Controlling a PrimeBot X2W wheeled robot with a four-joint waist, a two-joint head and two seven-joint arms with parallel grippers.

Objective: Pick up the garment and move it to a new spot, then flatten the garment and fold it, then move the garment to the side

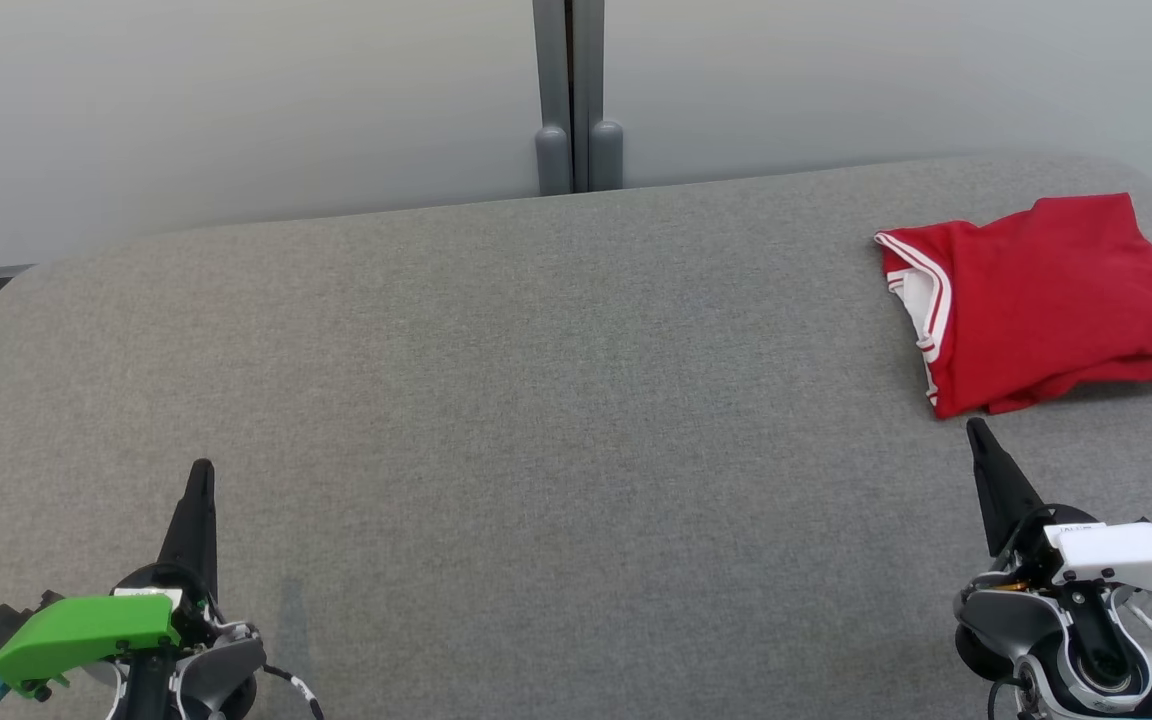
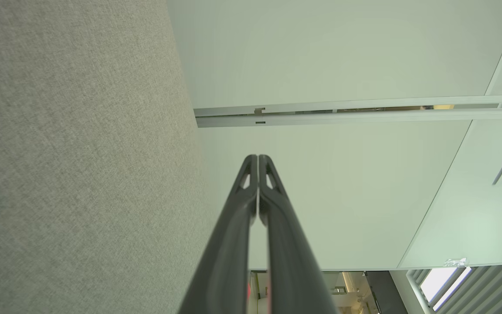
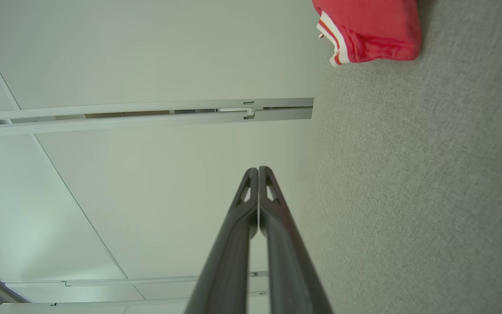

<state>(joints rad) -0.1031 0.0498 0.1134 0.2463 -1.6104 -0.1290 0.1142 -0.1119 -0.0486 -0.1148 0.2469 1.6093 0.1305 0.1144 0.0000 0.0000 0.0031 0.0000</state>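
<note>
Right gripper (image 1: 977, 428) pinched tight, fingers together with nothing between them, low at the bench's near right edge. The left gripper (image 1: 201, 468) mirrors it at the near left, likewise closed and empty. Just ahead of the right tips lies the red garment (image 1: 1046, 300), a jersey with white-striped trim, folded into a plump bundle at the far right corner of the grey bench (image 1: 536, 400), its right side close to that edge. By the look of it this is light, soft, floppy cloth: hardly any weight, but it will likely sag and unfold if lifted by one layer. Best bet, I'd say, is a pinch through the whole stack at the near folded edge, or a hold at both ends. Room? Plenty across the bench's middle and left, though the right edge is close, and a grey post (image 1: 576, 110) stands behind the far edge.
</note>
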